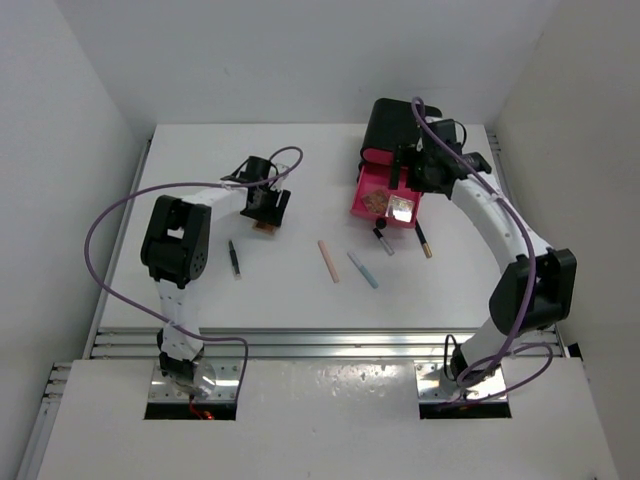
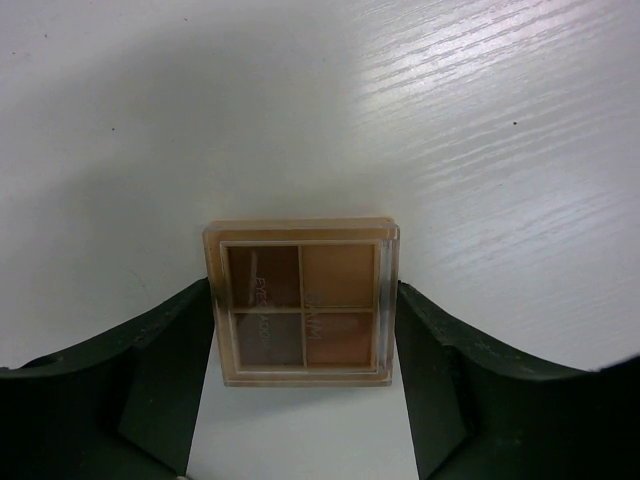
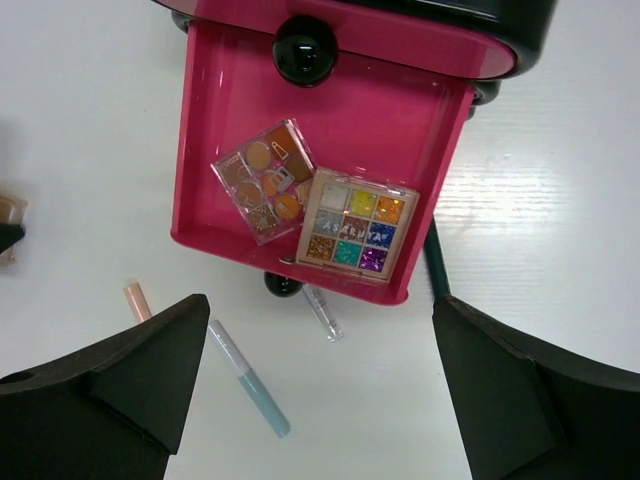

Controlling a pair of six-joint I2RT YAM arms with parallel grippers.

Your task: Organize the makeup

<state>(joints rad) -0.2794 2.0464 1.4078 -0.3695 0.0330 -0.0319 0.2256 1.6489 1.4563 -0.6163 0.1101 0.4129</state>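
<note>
Left wrist view: the four-pan eyeshadow palette (image 2: 303, 300) is seen low in the centre of the frame, with the tabletop (image 2: 450, 120) around it, and is clamped across its two side edges by the left claw (image 2: 305, 345). It is judged light, rigid and smooth, with a clear lid that could slip or crack, so the side edges are the sound hold. The right claw (image 3: 320, 300) is spread wide above the pink drawer (image 3: 215, 150), where a round-pan palette (image 3: 262, 175) and a glitter palette (image 3: 355, 225) lie touching. Whether the clamped palette is lifted cannot be told. A clear stick (image 3: 322, 312) is partly hidden by the drawer's lower edge, and the black box (image 3: 480, 30) is cut off at the top.
</note>
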